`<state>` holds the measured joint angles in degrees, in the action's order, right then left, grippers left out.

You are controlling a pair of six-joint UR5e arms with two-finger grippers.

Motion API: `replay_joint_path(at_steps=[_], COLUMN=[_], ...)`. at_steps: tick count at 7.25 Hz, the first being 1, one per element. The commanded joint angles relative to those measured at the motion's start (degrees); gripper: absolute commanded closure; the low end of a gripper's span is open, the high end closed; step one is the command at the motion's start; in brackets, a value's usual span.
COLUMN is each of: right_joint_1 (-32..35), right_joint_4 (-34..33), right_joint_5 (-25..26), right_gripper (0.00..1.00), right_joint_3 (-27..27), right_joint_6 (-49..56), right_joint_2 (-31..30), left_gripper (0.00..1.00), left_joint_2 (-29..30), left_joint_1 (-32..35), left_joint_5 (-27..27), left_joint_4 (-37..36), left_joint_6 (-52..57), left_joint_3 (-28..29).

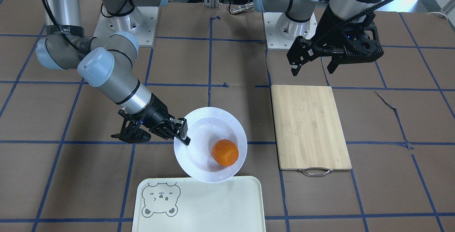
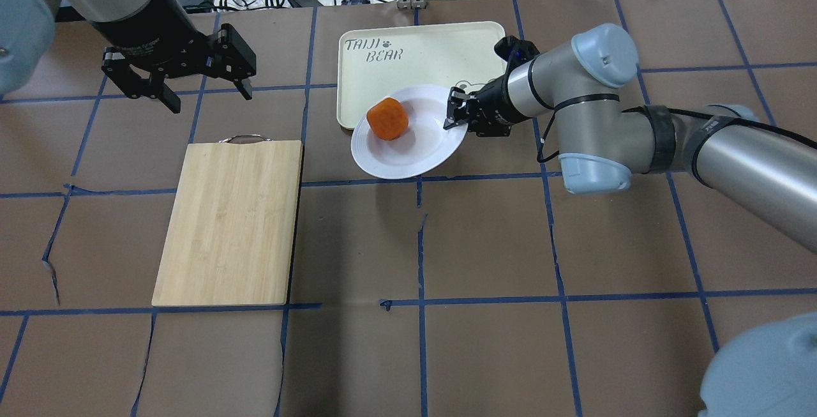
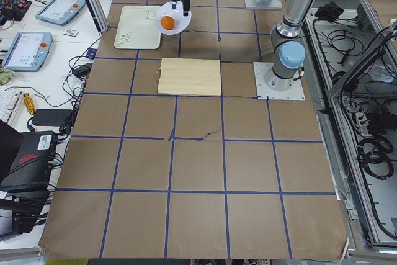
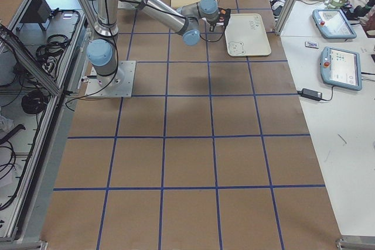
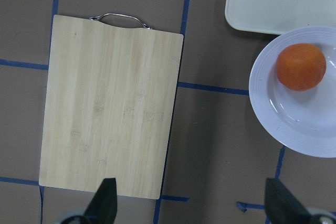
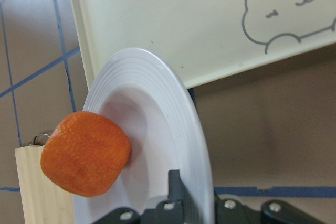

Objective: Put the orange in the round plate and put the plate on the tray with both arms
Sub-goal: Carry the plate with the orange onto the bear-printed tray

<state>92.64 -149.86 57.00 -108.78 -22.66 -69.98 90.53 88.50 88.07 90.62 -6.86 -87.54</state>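
- Tray [image 1: 213, 203]: you'll find only its robot-side edge covered.
- Round plate [image 1: 201, 132]: tilted, rim overhanging that edge, apart from the cutting board [image 1: 309, 127].
- Left end effector [image 1: 313, 70]: spread wide above the table [image 1: 391, 136].
- Right end effector [image 1: 183, 138]: clamping the plate's rim.
- Orange [image 1: 225, 152]: in the plate's well.

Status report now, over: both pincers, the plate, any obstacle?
Right pincer shut on plate rim. Left pincer open, empty. Orange in plate, plate edge over tray. Nothing on tray.

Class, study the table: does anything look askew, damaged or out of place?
The plate, pinched by one rim in the right gripper, overhangs the tray edge, with the orange off-centre on it. A strip of blue tape has come loose near the cutting board.
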Motion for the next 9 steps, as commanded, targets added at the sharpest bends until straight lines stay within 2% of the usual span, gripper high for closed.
replay_joint_path(at_steps=[1, 3, 5, 6, 7, 9], right_joint_1=[-0.18, -1.57, -6.3, -6.85, -6.86, -6.77], right_joint_4=[-1.31, -1.22, -1.05, -1.57, -1.75, -1.92], right_joint_5=[-4.14, -4.44, -6.09, -9.59, -9.8, -9.89], right_gripper=[0.95, 0.96, 0.96, 0.96, 0.96, 0.97], right_joint_3=[10.28, 22.51, 22.31, 22.03, 22.99, 20.81], right_joint_6=[1.04, 0.95, 5.39, 6.12, 6.39, 5.87], right_joint_2=[5.34, 15.53, 19.07, 21.0, 22.85, 23.22], left_gripper=[0.0, 0.0, 0.0, 0.0, 0.0, 0.0], left_joint_2=[0.0, 0.0, 0.0, 0.0, 0.0, 0.0], left_joint_1=[0.0, 0.0, 0.0, 0.0, 0.0, 0.0], left_joint_5=[0.0, 0.0, 0.0, 0.0, 0.0, 0.0], left_joint_4=[0.0, 0.0, 0.0, 0.0, 0.0, 0.0], left_joint_6=[0.0, 0.0, 0.0, 0.0, 0.0, 0.0], left_joint_3=[0.0, 0.0, 0.0, 0.0, 0.0, 0.0])
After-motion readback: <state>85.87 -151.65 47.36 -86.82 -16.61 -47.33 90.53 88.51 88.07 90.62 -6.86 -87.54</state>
